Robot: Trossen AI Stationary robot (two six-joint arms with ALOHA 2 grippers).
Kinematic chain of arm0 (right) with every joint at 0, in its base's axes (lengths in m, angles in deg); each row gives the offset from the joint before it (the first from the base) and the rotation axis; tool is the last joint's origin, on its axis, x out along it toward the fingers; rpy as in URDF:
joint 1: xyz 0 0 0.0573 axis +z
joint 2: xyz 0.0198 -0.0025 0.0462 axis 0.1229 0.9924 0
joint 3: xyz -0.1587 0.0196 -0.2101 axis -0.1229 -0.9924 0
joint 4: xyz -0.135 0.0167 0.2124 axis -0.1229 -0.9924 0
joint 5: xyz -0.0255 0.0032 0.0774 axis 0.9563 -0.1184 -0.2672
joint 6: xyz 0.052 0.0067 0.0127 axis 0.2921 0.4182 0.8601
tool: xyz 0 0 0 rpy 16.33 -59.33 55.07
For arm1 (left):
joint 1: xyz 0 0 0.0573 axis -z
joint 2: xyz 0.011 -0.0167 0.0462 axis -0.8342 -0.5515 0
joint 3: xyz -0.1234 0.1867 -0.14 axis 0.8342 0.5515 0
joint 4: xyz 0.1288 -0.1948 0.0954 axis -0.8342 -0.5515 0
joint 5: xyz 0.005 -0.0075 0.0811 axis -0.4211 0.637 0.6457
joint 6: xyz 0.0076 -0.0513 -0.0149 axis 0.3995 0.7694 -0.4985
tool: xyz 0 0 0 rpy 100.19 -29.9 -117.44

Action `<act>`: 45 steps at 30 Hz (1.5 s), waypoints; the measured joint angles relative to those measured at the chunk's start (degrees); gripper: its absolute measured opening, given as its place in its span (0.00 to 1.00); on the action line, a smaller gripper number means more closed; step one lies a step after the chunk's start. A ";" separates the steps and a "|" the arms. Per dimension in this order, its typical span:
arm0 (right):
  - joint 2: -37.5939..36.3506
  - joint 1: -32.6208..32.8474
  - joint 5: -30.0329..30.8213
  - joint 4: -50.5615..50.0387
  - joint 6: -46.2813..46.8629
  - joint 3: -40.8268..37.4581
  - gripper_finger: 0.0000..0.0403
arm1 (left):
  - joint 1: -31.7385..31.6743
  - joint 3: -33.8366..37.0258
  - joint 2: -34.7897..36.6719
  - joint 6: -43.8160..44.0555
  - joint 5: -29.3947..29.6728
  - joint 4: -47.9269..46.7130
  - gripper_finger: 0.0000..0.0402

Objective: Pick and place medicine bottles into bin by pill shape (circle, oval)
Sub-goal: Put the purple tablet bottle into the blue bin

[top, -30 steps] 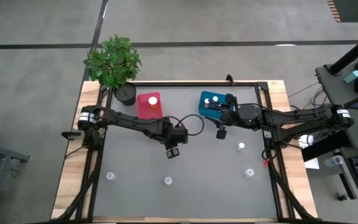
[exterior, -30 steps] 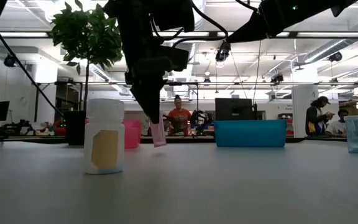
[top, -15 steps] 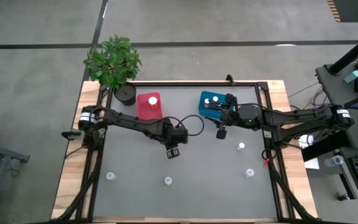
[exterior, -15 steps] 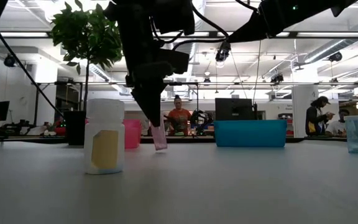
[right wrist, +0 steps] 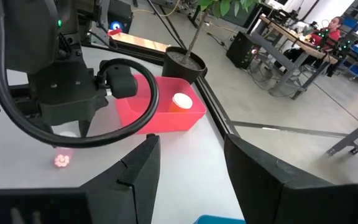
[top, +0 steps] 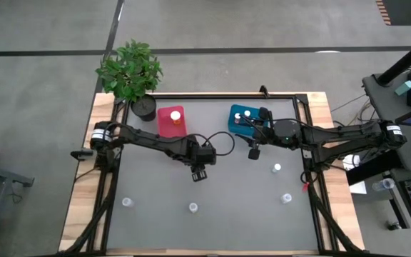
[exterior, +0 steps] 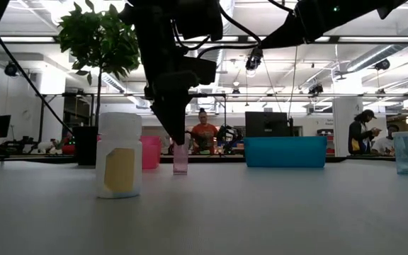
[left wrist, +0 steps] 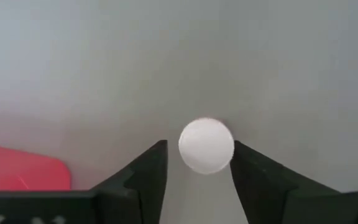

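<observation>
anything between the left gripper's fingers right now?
Yes. In the left wrist view a white-capped bottle sits between the open fingers of the left gripper, small gaps either side. The low view shows a pinkish bottle standing on the table under that gripper.

2 bins stand side by side at the far edge of the tabletop [top: 155, 228]: one bin [top: 170, 121] left, the other bin [top: 242, 118] right, the left holding one bottle, the right two. The plant pot [top: 144, 107] sits left of them. 4 bottles stand nearer: 2 near the front edge [top: 127, 202] [top: 193, 208], 2 at right [top: 277, 168] [top: 286, 198].
</observation>
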 joint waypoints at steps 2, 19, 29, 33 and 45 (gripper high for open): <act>-0.01 0.00 0.00 -0.01 0.00 0.00 0.42 | 0.07 0.00 0.00 0.00 0.02 0.30 0.39; 0.16 0.12 -0.47 -1.80 6.71 -0.13 0.42 | 2.91 0.11 3.29 -2.74 0.24 -3.67 0.39; 4.11 0.27 -1.96 -3.34 19.33 -4.57 0.42 | 6.10 5.19 16.04 -8.97 8.93 1.63 0.39; 7.20 0.91 -2.20 -2.53 21.03 -4.37 0.42 | 7.71 13.68 24.10 -17.28 8.83 15.60 0.39; 22.78 3.46 -4.99 -4.95 17.76 10.78 0.42 | 7.51 39.67 45.93 -39.45 8.69 54.80 0.39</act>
